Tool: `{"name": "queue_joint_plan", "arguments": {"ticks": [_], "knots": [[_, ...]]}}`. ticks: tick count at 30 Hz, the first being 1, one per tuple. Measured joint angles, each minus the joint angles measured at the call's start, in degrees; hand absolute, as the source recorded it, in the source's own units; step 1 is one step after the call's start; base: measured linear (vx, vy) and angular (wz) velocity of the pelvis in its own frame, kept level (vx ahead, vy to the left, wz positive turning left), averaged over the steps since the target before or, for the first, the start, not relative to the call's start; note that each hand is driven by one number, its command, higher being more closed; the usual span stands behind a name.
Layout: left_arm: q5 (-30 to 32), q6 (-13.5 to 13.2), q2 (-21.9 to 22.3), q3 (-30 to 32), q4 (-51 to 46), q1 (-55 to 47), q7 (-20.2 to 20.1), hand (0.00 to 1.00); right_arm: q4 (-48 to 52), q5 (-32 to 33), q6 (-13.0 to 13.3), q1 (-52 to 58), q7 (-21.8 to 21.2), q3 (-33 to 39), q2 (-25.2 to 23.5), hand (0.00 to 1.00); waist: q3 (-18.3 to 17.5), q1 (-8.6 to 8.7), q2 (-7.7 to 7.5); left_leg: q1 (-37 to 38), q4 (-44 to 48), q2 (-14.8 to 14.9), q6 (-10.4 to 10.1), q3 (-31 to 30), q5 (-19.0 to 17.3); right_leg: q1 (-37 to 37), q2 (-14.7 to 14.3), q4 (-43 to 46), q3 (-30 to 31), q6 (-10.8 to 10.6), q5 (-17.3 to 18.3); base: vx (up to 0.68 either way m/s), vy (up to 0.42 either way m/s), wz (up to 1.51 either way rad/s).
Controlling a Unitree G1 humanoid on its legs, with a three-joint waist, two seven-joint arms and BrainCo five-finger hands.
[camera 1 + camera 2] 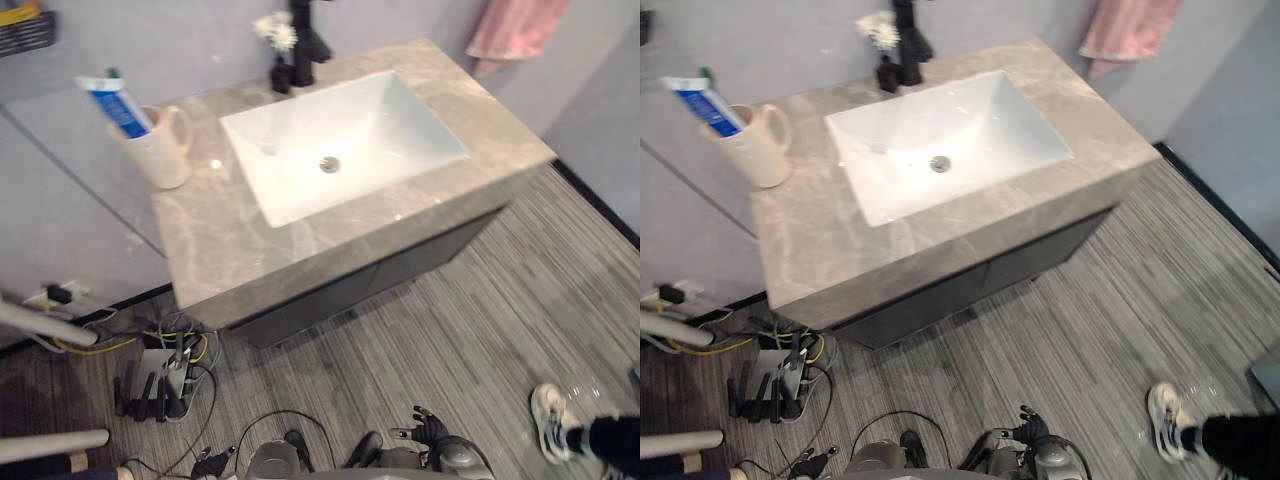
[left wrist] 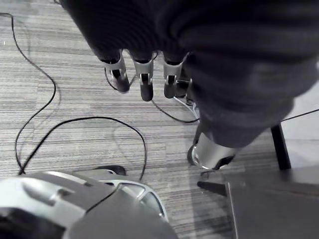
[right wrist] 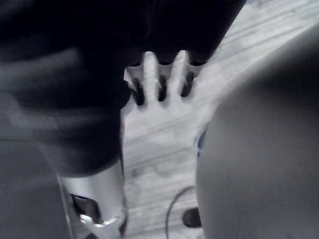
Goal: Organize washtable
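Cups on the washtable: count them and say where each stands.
1. The cream cup stands near the rear left corner of the washtable, left of the sink, with a toothpaste tube in it. Nothing seems to hide another.

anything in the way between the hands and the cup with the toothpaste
Nothing visible. The countertop in front of the cup is bare. The left hand and right hand hang open, low over the floor, so they must rise above the counter's front edge.
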State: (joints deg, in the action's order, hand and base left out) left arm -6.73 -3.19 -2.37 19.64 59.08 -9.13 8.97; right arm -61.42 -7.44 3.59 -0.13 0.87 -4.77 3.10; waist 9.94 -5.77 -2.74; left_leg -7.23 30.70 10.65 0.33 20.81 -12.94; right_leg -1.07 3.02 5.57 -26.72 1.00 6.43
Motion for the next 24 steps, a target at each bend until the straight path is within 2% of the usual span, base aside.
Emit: {"name": "queue_joint_plan", "arguments": {"ticks": [1,2,4,6,8,9,10,11,13,14,15,16,17,18,19,20,21,22,23,24], "knots": [[-0.41,-0.05,0.76,0.07,-0.01,-0.68,-0.04,0.0,-0.02,-0.02,0.19,-0.24,-0.08,-0.64,0.37,0.0,0.05,-0.27,0.64,-1.57,-0.14,-1.53,-0.91,-6.81,-0.49,0.5,-0.98,-0.21,3.48,-0.09,-0.16,-0.04,0.031,-1.69],[-0.51,-0.1,0.71,0.13,0.22,-1.42,-0.05,0.0,-0.2,-0.04,0.24,-0.39,-0.38,-1.05,0.52,0.0,0.05,0.07,0.67,-2.66,-1.55,-3.34,-1.37,-12.15,-0.53,1.03,-1.8,-0.59,7.7,-0.06,-0.9,-0.03,0.041,-1.99],[-0.77,-0.42,0.77,0.47,1.03,-2.19,-0.07,0.0,-0.24,-0.08,0.21,-0.67,-1.04,-2.6,1.09,0.0,-0.01,0.0,0.83,-4.05,-3.57,-5.78,-2.2,-20.24,-0.88,2.07,-3.11,-1.12,14.06,-0.61,-1.81,0.0,0.065,-1.95],[-1.7,-0.31,1.72,0.78,1.75,-3.36,-0.11,0.0,-0.39,-0.83,0.23,-1.01,-1.24,-4.89,2.24,0.0,-0.27,-1.45,1.8,-4.35,-5.86,-7.76,-4.24,-32.06,-2.1,4.2,-5.7,-1.04,25.47,-1.5,-3.19,0.06,0.192,-2.68],[-1.73,-0.26,1.38,0.74,2.69,-3.64,-0.2,0.0,-0.36,-1.19,0.37,-1.17,-1.35,-5.26,2.27,0.0,-0.64,-1.0,2.29,-3.02,-6.41,-7.09,-4.89,-32.28,-4.33,5.38,-6.66,-1.29,30.76,-2.57,-4.65,0.06,0.189,-1.95],[-1.66,-0.24,0.69,0.76,3.3,-3.34,-0.28,0.0,-0.31,-1.58,0.44,-0.96,-1.77,-5.15,2.32,0.0,-0.82,-0.16,1.57,-2.53,-6.21,-6.74,-3.83,-29.12,-4.97,5.78,-6.46,-1.92,33.67,-3.49,-5.24,0.18,0.661,-4.48],[1.13,0.25,-1.02,-1.71,3.2,-2.83,-0.89,0.0,-0.07,-2.24,0.81,-1.65,-2.19,-1.95,1.64,0.0,-1.16,1.94,1.33,1.9,-7.21,-5.41,-1.32,-8.94,-7.51,11.51,-1.04,6.43,19.87,-1.69,-5.46,0.2,0.669,-4.44],[1.45,0.1,-1.45,-3.02,3.21,-2.18,-1.43,0.0,0.01,-2.16,0.76,-1.3,-2.13,-1.8,1.66,0.0,-1.09,1.93,1.47,3.5,-7.69,-6.09,-1.3,-7.75,-7.52,10.57,0.17,6.35,14.34,-1.68,-5.46,0.17,0.581,-4.21],[1.93,0.04,-1.66,-4.5,3.08,-0.51,-1.58,0.0,1.44,-2.09,0.86,-0.5,-2.14,-1.41,1.77,0.0,-1.26,2.25,1.8,4.12,-7.83,-6.93,-1.08,-8.37,-7.64,10.09,0.41,5.51,14.73,-1.9,-5.52,0.0,0.06,-0.92],[2.05,0.07,-1.41,-4.99,2.29,0.57,-1.5,0.0,2.25,-2.15,0.68,-0.32,-2.3,0.1,1.72,0.0,-1.56,3.54,2.37,5.33,-8.5,-6.26,-1.41,-4.66,-8.79,11.61,0.47,6.91,10.18,-0.32,-5.08,-0.02,0.042,-0.64],[2.16,0.27,-1.37,-5.01,2.09,0.78,-1.54,0.0,2.87,-2.14,0.67,-0.28,-2.2,0.57,1.61,0.0,-1.57,3.64,2.48,6.18,-9.13,-6.18,-0.24,-1.64,-9.91,12.81,0.36,8.67,6.8,0.17,-6.15,-0.04,0.05,-1.17],[2.23,0.91,-1.08,-4.52,2.88,0.66,-1.57,0.0,4.35,-2.12,0.74,-0.33,-2.17,0.49,1.31,0.0,-1.33,3.31,3.1,7.92,-11.11,-5.47,-0.17,2.92,-9.99,13.52,-0.35,9.05,2.14,2.7,-7.75,-0.09,0.037,-2.44],[2.43,1.77,-1.05,-3.9,3.65,-0.56,-1.65,0.0,4.33,-2.08,1.23,-0.77,-1.82,0.55,0.37,0.0,-1.51,2.99,3.48,12.17,-16.55,-5.05,-1.0,12.17,-8.42,12.82,0.1,10.35,-7.11,6.72,-4.07,-0.09,0.001,-3.36],[2.95,1.7,-1.76,-5.13,3.32,-2.43,-2.52,0.0,3.68,-2.08,0.95,-1.1,-1.25,1.97,0.02,0.0,-3.15,4.25,2.77,13.86,-18.1,-6.96,-1.51,18.48,-8.23,12.99,1.92,12.61,-14.29,4.63,-0.01,-0.05,-0.017,-3.13],[3.04,1.68,-2.0,-5.71,3.36,-2.18,-2.91,0.0,3.18,-2.07,0.67,-0.91,-0.78,3.15,0.16,0.0,-3.19,5.13,2.53,14.16,-17.94,-7.36,-1.23,21.25,-8.51,12.76,1.6,12.23,-14.1,5.51,0.95,0.05,-0.056,-2.44],[3.23,1.75,-2.06,-6.39,3.41,-0.6,-3.72,0.0,2.42,-0.94,0.28,-0.6,0.11,5.31,0.64,0.0,-2.67,5.94,3.06,14.28,-14.55,-6.51,-0.72,24.26,-8.97,12.93,0.31,10.7,-11.74,6.77,0.04,0.14,-0.094,-2.1],[3.74,1.47,-1.85,-6.5,3.32,0.21,-4.34,0.0,2.43,1.81,-0.01,0.16,0.21,7.96,0.83,0.0,-2.47,6.52,3.43,13.11,-8.14,-4.39,-0.74,26.5,-8.96,12.98,-2.08,8.37,-8.14,6.91,-0.39,0.16,-0.098,-2.09],[4.07,1.31,-1.66,-6.48,3.31,0.27,-4.7,0.0,2.52,2.61,-0.03,0.33,0.23,8.96,1.05,0.0,-2.35,6.54,3.94,12.57,-3.22,-2.3,-0.76,27.93,-8.93,12.3,-2.81,7.21,-6.53,6.92,-0.36,0.18,-0.051,-2.15],[4.12,1.33,-1.24,-6.66,3.34,0.24,-5.23,0.0,2.78,3.54,0.04,0.96,0.36,9.56,1.18,0.0,-2.16,6.61,5.18,11.84,5.01,1.79,-1.17,29.43,-8.43,10.92,-4.48,5.82,-4.67,6.97,-0.4,0.21,0.015,-2.35],[4.11,1.56,-0.69,-7.16,3.48,0.07,-5.49,0.0,3.04,4.06,0.28,1.31,0.41,9.61,1.92,0.0,-1.9,6.56,6.95,11.03,15.55,6.95,1.48,29.49,-5.99,8.34,-7.16,3.62,-1.36,7.45,-1.2,0.22,0.028,-2.19]]}}
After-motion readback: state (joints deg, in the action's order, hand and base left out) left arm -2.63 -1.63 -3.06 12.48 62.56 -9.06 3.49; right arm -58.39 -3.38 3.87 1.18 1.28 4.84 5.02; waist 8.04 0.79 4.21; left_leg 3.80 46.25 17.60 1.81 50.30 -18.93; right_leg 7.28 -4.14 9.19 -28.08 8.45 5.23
